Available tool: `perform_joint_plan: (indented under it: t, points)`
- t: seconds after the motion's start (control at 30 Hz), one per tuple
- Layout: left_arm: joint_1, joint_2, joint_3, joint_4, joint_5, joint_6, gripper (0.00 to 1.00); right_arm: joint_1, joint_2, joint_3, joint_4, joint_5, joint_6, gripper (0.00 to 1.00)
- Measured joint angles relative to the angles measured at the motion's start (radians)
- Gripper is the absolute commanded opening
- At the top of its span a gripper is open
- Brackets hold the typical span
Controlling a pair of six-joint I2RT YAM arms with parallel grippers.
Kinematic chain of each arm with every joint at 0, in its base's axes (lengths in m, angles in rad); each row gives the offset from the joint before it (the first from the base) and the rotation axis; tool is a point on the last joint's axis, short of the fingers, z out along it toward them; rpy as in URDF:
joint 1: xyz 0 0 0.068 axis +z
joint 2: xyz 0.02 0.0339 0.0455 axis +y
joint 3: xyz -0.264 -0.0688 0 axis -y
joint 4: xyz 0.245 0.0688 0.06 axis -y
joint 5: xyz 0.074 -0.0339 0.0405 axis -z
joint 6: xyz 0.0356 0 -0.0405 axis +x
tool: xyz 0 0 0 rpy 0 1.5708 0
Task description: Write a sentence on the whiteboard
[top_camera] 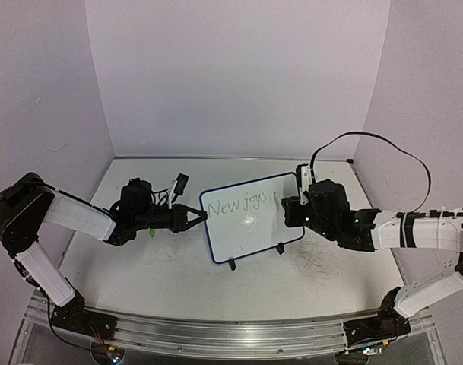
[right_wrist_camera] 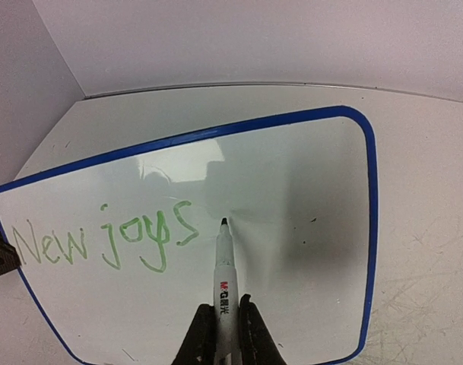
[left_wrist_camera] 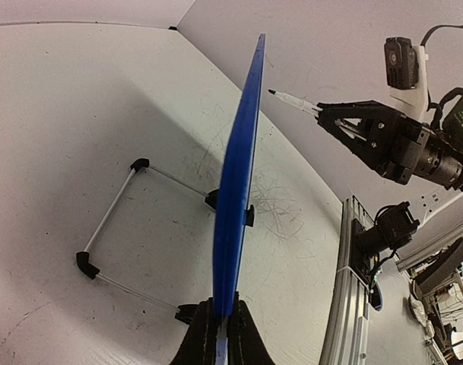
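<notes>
The whiteboard (top_camera: 250, 228), white with a dark blue rim, stands tilted on two black feet mid-table. Green handwriting on it reads "New joys" (right_wrist_camera: 102, 239), the visible part of the sentence (top_camera: 235, 205). My left gripper (left_wrist_camera: 220, 323) is shut on the board's left rim, seen edge-on as a blue strip (left_wrist_camera: 242, 152). My right gripper (right_wrist_camera: 224, 323) is shut on a white marker (right_wrist_camera: 225, 277). The marker's dark tip sits just right of the "s". In the left wrist view the marker (left_wrist_camera: 296, 101) has its tip a small gap off the board face.
Grey scribbles (top_camera: 315, 258) mark the tabletop right of the board. A wire stand with black corners (left_wrist_camera: 113, 220) props the board from behind. A small green object (top_camera: 151, 232) lies under the left arm. An aluminium rail (top_camera: 216, 334) runs along the near edge; walls close three sides.
</notes>
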Motion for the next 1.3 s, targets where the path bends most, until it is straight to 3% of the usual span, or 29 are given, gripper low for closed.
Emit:
perform_joint_plan:
  t: [0.73, 1.3]
  points:
    - [0.0, 0.0, 0.0, -0.002, 0.0, 0.0, 0.0, -0.013, 0.068, 0.066, 0.004, 0.026, -0.031, 0.0]
    - [0.0, 0.0, 0.0, -0.002, 0.0, -0.001, 0.0, -0.013, 0.041, -0.003, 0.004, -0.01, 0.022, 0.0]
